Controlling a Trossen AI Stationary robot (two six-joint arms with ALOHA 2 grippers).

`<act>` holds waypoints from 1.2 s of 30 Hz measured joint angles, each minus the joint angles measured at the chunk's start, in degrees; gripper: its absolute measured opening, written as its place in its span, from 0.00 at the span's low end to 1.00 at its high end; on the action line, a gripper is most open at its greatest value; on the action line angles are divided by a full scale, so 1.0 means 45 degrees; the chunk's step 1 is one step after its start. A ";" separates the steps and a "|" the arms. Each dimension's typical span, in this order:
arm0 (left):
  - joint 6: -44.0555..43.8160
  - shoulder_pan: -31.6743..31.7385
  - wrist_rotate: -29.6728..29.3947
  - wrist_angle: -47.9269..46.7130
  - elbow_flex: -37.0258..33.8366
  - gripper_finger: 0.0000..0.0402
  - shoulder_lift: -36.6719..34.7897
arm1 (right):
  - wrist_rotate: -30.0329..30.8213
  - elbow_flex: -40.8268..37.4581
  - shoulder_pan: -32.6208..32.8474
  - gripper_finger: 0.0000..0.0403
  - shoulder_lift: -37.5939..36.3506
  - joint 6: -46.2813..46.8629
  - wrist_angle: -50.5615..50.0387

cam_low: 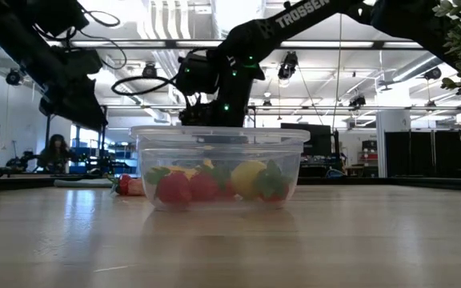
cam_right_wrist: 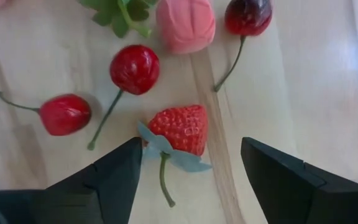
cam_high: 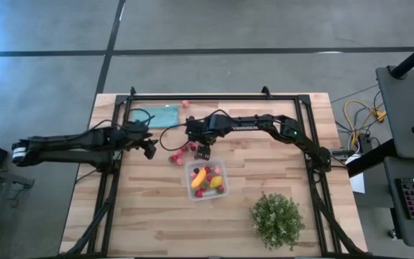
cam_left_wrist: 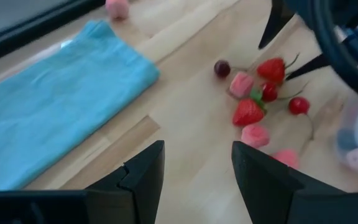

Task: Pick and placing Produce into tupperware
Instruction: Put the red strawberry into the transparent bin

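Observation:
The clear tupperware [cam_high: 207, 180] [cam_low: 218, 164] stands on the table, holding yellow, red and green toy pieces. Loose produce [cam_high: 180, 152] [cam_left_wrist: 253, 102] lies on the wood just beyond it: strawberries, cherries and pink bits. My right gripper [cam_high: 203, 151] [cam_right_wrist: 191, 165] is open above this pile. A strawberry [cam_right_wrist: 180, 129] lies flat on the wood, just ahead of the gap between its fingers, with cherries [cam_right_wrist: 134, 68] beside it. My left gripper [cam_high: 149, 148] [cam_left_wrist: 197, 168] is open and hovers left of the pile, touching nothing. A lone pink piece [cam_high: 186, 103] lies near the far edge.
A flat teal cloth [cam_high: 157, 115] [cam_left_wrist: 55, 106] lies at the far left of the work area. A green leafy bush [cam_high: 277, 219] stands near the table's near right corner. A black frame [cam_high: 214, 96] runs around the table's far edge and sides. Bare wood lies left of the tupperware.

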 joint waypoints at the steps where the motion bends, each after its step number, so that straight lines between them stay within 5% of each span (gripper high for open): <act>1: 0.0000 -0.0002 -0.0001 0.0004 0.0000 0.43 0.0144 | 0.0000 -0.0118 0.0004 0.66 0.0000 0.0001 0.0087; 15: 0.0034 -0.0001 0.0003 0.0210 0.0049 0.43 0.1230 | -0.0008 -0.0562 0.0058 0.63 -0.0019 0.0617 0.1232; 36: 0.0024 0.0000 0.0060 0.0301 0.0063 0.43 0.1260 | -0.0005 -0.0392 0.0053 0.32 -0.0010 0.1093 0.0547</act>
